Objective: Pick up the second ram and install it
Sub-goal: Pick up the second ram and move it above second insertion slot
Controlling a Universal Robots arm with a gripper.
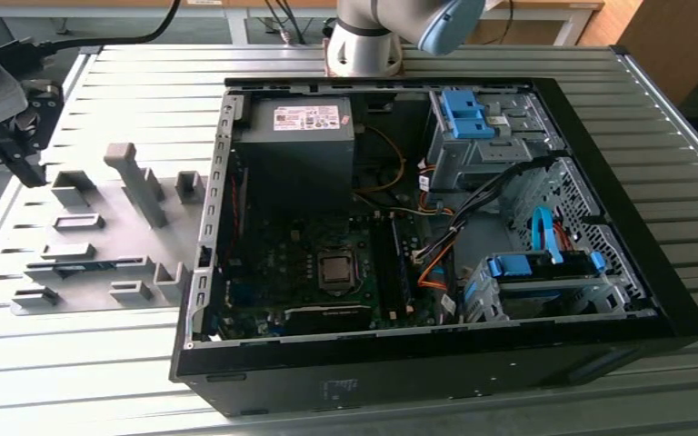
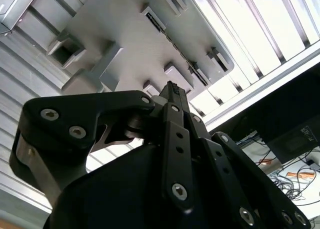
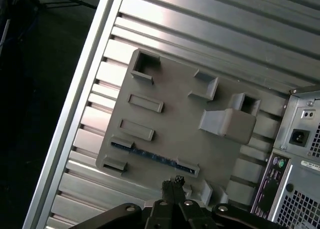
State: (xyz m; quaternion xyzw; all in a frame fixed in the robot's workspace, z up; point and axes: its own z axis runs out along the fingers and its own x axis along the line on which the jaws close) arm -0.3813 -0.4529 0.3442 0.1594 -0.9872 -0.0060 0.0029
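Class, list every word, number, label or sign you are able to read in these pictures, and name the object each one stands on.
White sticker on the power supply: print too small to read.
Label on the case front: unreadable.
Rear-panel labels beside the power socket: too small to read.
The second ram: no print can be made out.
So no text can be quoted.
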